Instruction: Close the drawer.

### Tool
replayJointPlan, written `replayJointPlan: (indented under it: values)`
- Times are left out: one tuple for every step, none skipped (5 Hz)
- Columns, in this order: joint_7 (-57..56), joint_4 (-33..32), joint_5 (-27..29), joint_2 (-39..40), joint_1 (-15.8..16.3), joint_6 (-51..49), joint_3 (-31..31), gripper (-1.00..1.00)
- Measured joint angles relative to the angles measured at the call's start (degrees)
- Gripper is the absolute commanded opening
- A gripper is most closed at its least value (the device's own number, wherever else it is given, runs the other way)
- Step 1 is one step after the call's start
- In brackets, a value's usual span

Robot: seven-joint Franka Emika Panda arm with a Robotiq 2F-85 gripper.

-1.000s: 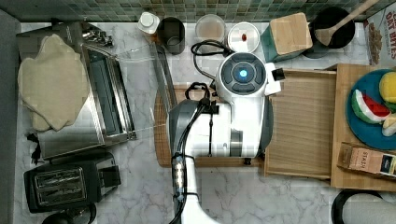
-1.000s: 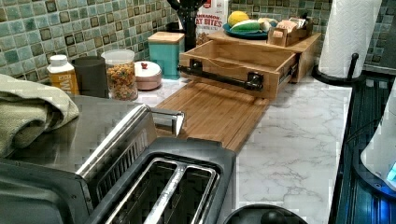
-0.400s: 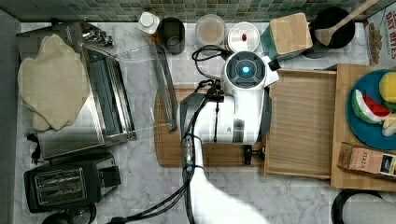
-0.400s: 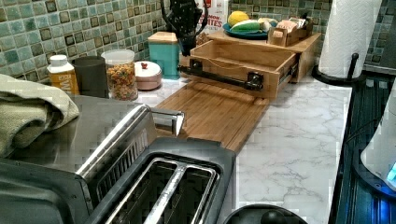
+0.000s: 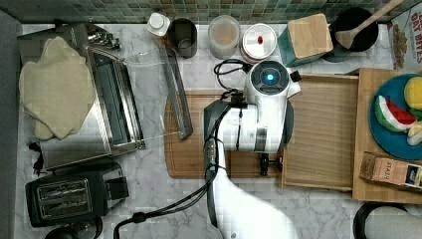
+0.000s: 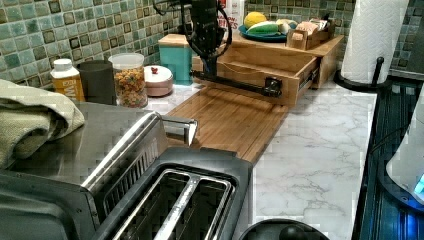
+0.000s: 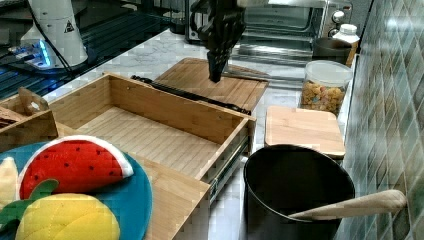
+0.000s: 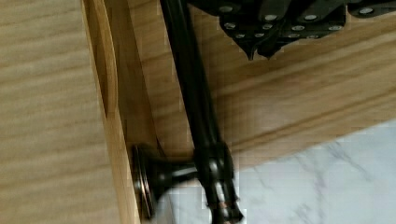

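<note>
The pale bamboo drawer (image 5: 323, 132) stands pulled out of its wooden case, empty, as the right view's drawer (image 7: 150, 130) also shows. A black bar handle (image 6: 235, 82) runs along its front; the wrist view has the handle (image 8: 196, 102) close up. My gripper (image 6: 209, 65) hangs down with its fingers shut on nothing. Its tips are just outside the handle on the cutting-board side, near the tiled-wall end. The right view puts the gripper (image 7: 216, 75) over the cutting board (image 7: 215, 82), behind the drawer front. From above, the white arm (image 5: 259, 119) hides the fingers.
A darker cutting board (image 5: 189, 159) lies in front of the drawer. A toaster oven (image 5: 114, 99) with its glass door down and a toaster (image 5: 69, 194) stand at the top view's left. Jars, a teal canister (image 5: 303, 37) and a black pot (image 5: 353, 30) line the wall. A fruit plate (image 5: 393, 117) tops the case.
The arm has swung toward the drawer and the gripper has come down to the height of the handle. The drawer has stayed where it was.
</note>
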Motion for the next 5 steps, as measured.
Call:
replayJointPlan:
  values:
    - [0.0,-2.8,0.1,0.6,-0.6,3.5,0.0,-1.0]
    - [0.0,-5.0,0.1,0.6,-0.8,7.0,0.0,-1.0]
    - [0.0,-6.5,-1.7,0.4,-0.4,7.4,-0.1,-1.0]
    - [0.2,-7.8,-5.7,0.3,-0.3,9.5,0.0,-1.0]
    - [0.1,-9.1,-8.5,0.1,-0.5,12.9,-0.4,-1.0]
